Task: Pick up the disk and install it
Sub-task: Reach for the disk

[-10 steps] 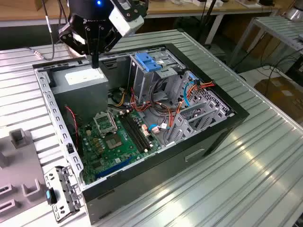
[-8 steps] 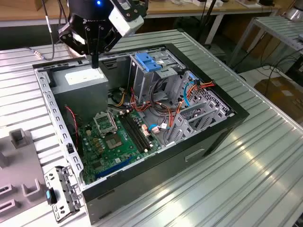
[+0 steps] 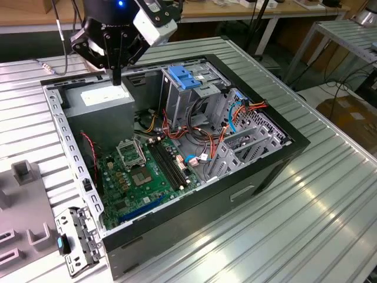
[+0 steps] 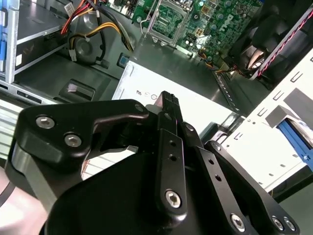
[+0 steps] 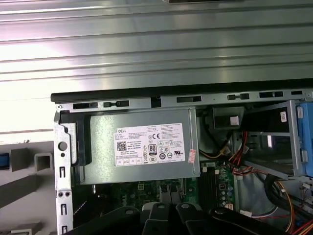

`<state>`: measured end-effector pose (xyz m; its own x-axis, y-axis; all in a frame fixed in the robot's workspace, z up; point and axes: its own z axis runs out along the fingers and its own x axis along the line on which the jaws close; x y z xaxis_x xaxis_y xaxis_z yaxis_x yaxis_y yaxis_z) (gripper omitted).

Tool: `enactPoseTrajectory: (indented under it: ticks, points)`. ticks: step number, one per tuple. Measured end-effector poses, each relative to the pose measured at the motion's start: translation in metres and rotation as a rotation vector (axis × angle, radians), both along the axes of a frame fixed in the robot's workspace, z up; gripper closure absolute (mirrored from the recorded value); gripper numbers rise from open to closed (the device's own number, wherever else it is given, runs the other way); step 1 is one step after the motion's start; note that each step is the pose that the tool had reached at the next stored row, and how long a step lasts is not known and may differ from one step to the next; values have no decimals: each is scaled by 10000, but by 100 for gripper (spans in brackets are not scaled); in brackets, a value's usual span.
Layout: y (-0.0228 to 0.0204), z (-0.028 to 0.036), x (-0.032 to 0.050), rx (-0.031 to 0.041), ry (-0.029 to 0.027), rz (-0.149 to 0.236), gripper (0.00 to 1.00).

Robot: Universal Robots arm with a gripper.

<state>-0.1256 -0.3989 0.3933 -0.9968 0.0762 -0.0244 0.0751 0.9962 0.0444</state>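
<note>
Ribbed bare-metal table [image 3: 330, 194], grey sheet-metal power-supply box [image 5: 102, 147], blue plastic latch [image 3: 184, 76], matt black jaws.

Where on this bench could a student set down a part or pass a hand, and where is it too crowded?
Free: the ribbed table on the exterior view's right of the computer case is bare. Crowded: inside the case, where cables run between the drive cage and the motherboard, and the gripper hangs over the power supply.

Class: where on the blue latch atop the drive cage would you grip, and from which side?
Probably from above, pinching the blue latch across its raised ribs: it lies flat on top of the drive cage, with nothing over it.
</note>
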Motion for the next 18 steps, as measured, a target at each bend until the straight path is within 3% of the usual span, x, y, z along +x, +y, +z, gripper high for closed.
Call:
enactPoseTrajectory:
  ticks: [18]
  points:
    - [0,-2,-96,-1,3,-1,89]
